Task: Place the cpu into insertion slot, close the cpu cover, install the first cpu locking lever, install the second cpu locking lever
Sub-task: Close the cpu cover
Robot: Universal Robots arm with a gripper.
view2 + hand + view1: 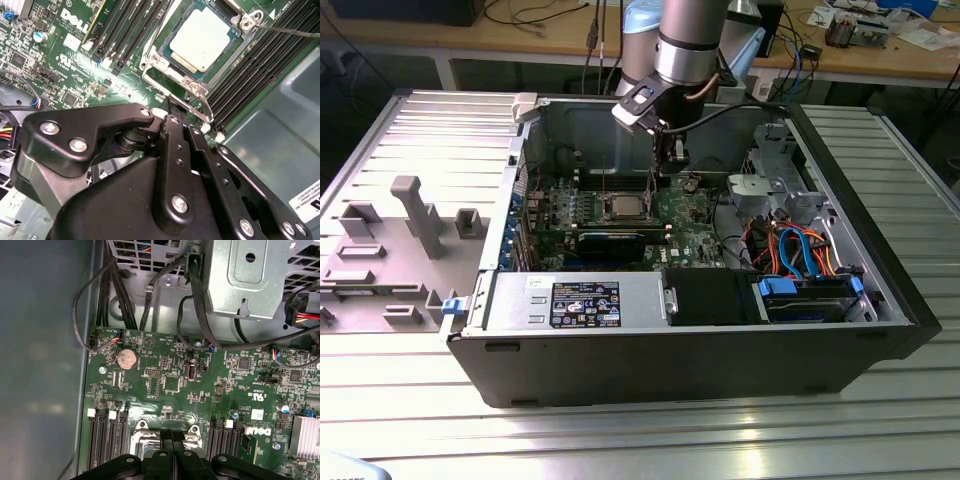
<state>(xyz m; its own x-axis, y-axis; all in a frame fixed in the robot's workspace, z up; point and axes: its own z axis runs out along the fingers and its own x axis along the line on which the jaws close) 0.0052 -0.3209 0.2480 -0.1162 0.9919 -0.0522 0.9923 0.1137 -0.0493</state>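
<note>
Black tool [669, 160] hovering closed at one o'clock of small silvery-tan square cpu [623, 208], exterior view | chip looking light, stiff, fragile; I'd be gripping its edges.

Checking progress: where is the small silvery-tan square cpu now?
In the second wrist view the cpu lies in the silver-rimmed insertion slot, between black memory slots, near the gripper.

A coin battery [126, 359] sits on the green motherboard [210, 390] inside the computer case [670, 360].

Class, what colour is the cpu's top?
Pale silvery-tan metal. The cpu shows best in the second wrist view.
</note>
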